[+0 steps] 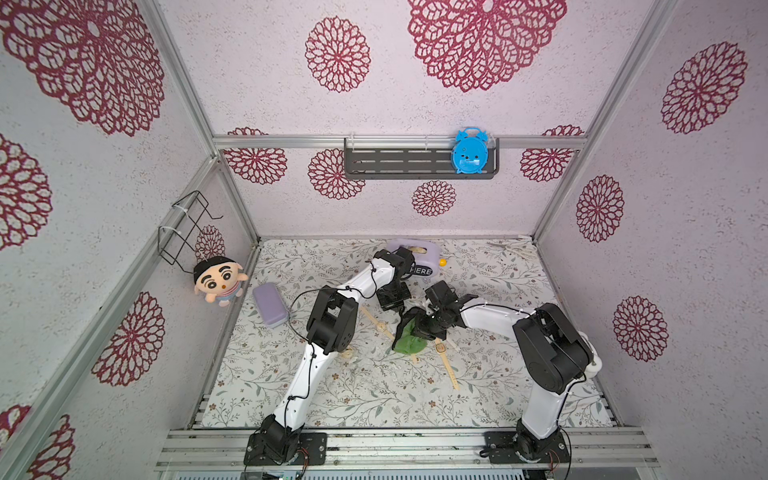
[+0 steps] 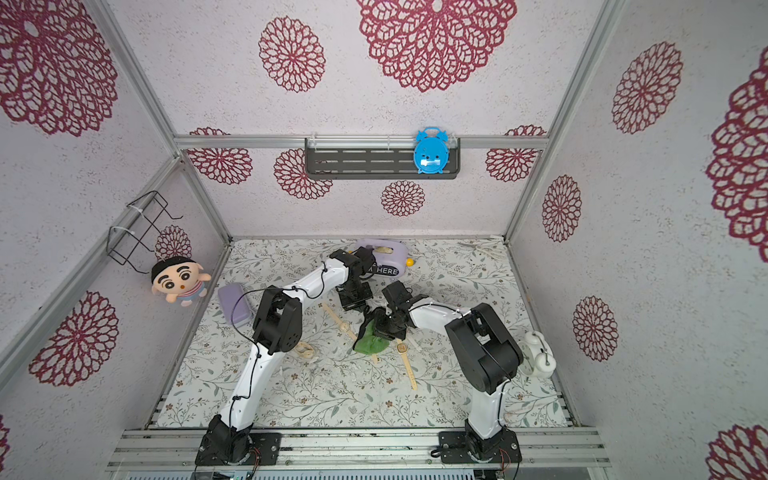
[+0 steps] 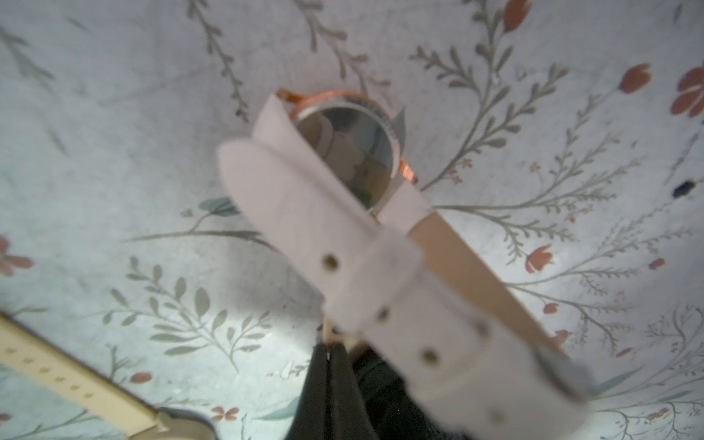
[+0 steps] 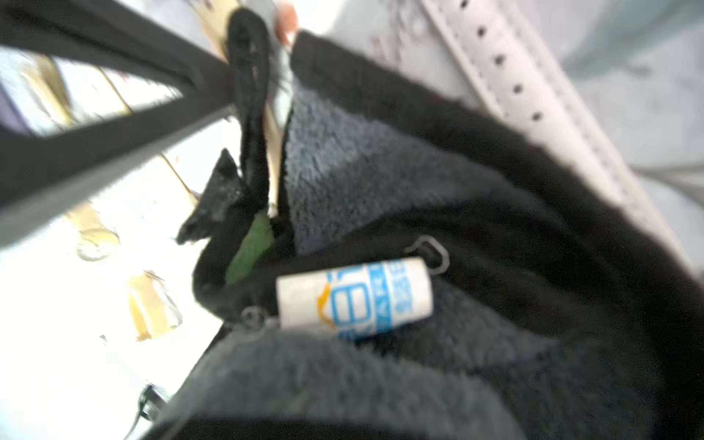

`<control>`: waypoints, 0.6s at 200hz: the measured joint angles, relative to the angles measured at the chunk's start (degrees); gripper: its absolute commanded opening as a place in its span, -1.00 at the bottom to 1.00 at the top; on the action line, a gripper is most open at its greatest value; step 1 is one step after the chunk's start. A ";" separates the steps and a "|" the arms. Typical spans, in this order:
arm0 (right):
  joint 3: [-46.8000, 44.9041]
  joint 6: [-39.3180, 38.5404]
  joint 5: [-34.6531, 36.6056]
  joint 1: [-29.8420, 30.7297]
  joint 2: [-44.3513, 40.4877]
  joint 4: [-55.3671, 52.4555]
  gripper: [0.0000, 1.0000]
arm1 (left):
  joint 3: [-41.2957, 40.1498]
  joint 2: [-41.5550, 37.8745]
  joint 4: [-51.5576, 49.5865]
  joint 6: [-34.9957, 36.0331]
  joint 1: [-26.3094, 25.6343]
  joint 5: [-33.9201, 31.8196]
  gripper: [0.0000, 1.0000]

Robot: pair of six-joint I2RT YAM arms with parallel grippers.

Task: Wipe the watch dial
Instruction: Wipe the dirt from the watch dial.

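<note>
In the left wrist view my left gripper (image 3: 330, 348) is shut on the edge of a pale pink strap, holding the watch (image 3: 354, 152) above the floral mat. Its round rose-gold case shows a shiny face to the camera, and I cannot tell whether that face is the dial. In both top views the left gripper (image 1: 392, 301) (image 2: 353, 301) points down mid-table and hides the watch. My right gripper (image 1: 424, 328) (image 2: 386, 326) is just beside it, shut on a dark grey cloth (image 1: 409, 338) (image 4: 419, 183) with a green side. The cloth fills the right wrist view and hides the jaws, with the pink strap (image 4: 525, 95) next to it.
Loose watches lie on the mat: a beige one (image 1: 379, 327), a square gold one (image 1: 441, 347) and a curled one (image 1: 348, 354). A purple case (image 1: 270, 305) lies left, a purple box (image 1: 419, 257) at the back and a white alarm clock (image 2: 538, 353) right. A blue clock (image 1: 469, 151) stands on the wall shelf.
</note>
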 measured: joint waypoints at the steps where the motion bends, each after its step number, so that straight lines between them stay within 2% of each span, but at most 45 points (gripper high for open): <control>1: 0.04 -0.07 0.04 0.00 0.00 -0.17 -1.00 | 0.00 0.00 0.00 0.00 0.00 0.00 -1.00; 69: 3.19 -5.97 1.27 0.11 -0.74 -11.47 -1.00 | 0.11 0.09 -0.59 -0.44 0.00 -0.02 -1.00; 120: 4.46 -6.84 -1.99 -3.10 -5.57 -12.59 -1.00 | 0.11 0.09 -0.61 -0.90 0.00 -0.02 -1.00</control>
